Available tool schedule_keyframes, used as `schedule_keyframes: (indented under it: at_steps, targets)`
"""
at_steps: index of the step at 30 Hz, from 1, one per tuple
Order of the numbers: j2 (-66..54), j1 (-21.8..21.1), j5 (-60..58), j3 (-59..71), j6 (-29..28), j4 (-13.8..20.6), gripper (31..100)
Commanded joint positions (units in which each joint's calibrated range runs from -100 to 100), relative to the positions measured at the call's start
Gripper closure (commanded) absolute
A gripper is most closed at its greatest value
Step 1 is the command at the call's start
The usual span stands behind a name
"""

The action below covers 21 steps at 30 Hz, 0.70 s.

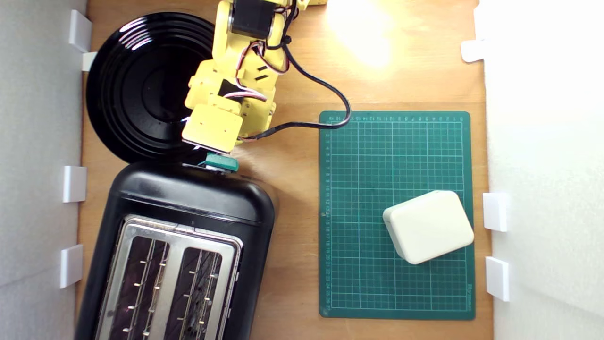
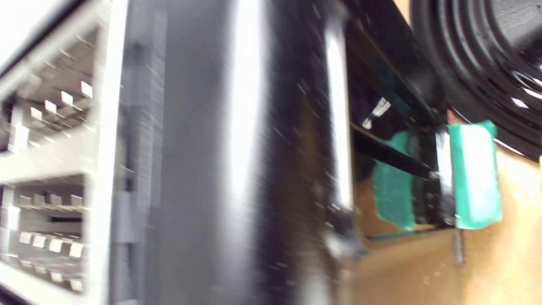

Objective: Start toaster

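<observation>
The glossy black toaster lies at the exterior view's lower left, its silver top plate and wire-grilled slots facing the camera. Its teal-green lever knob sticks out of the end wall nearest the arm. The yellow arm's gripper sits just behind that knob, and the wrist housing hides its fingers, so open or shut is unclear. The wrist view is motion-blurred. It shows the toaster's black side and the knob mirrored in the gloss. No fingers show there.
A round black ribbed plate lies under the arm, just behind the toaster. A green cutting mat at the exterior view's right carries a small cream box. A black cable loops onto the mat. White walls flank the wooden table.
</observation>
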Motion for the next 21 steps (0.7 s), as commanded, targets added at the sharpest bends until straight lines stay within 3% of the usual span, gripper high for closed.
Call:
schedule_keyframes:
  at_steps: [1, 12, 21]
  targets:
    - [-5.51, -0.33, 0.36, -3.64, 0.34, -0.03, 98.9]
    - [-17.50, -4.53, 0.70, -2.65, -0.23, -0.03, 98.9]
    - [-32.49, -11.67, 0.53, 5.71, -7.31, -0.03, 98.9]
